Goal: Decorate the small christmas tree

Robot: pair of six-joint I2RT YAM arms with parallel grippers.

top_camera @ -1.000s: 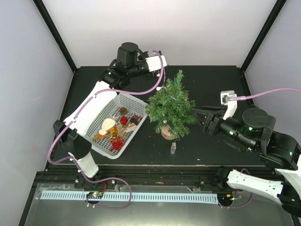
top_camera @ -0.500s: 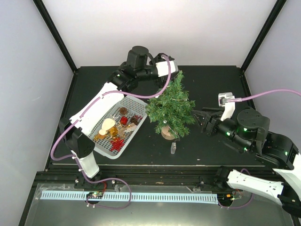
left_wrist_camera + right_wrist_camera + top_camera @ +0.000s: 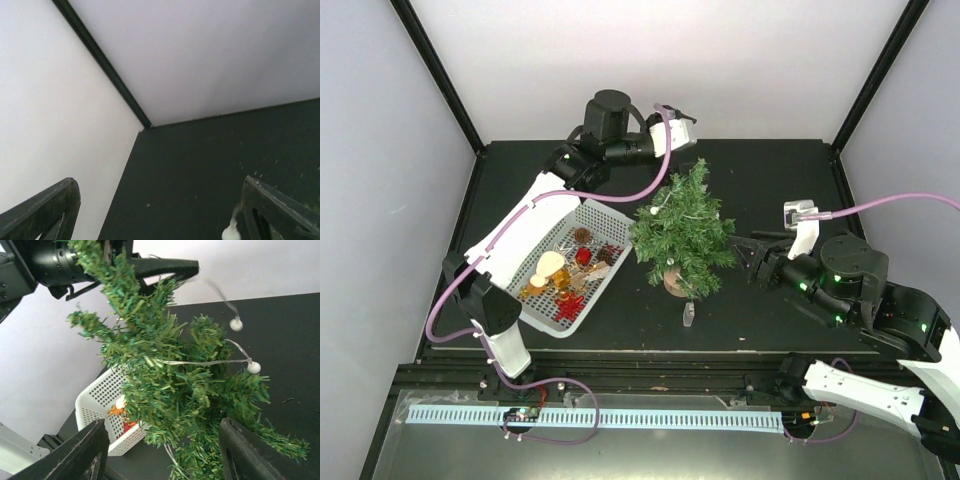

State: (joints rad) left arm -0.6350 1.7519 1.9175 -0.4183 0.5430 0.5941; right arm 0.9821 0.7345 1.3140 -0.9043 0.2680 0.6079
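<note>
Left claw [image 3: 160, 220] wide now, pinched shut a second ago, just behind the tip of the small christmas tree [image 3: 682, 230] mid-surface; bead string [image 3: 254, 367] released, draped over the branches, so probably one decoration placed. Right claw [image 3: 160, 450] half-spread, empty, just beside the tree. Dark surface [image 3: 780, 170], pale walls [image 3: 650, 60], black corner posts [image 3: 440, 80].

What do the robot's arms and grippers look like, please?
The left arm and right arm are white shells with black joints, each trailed by a lilac cable. The left gripper and right gripper have dark, tapered fingers beside a white camera block.
</note>
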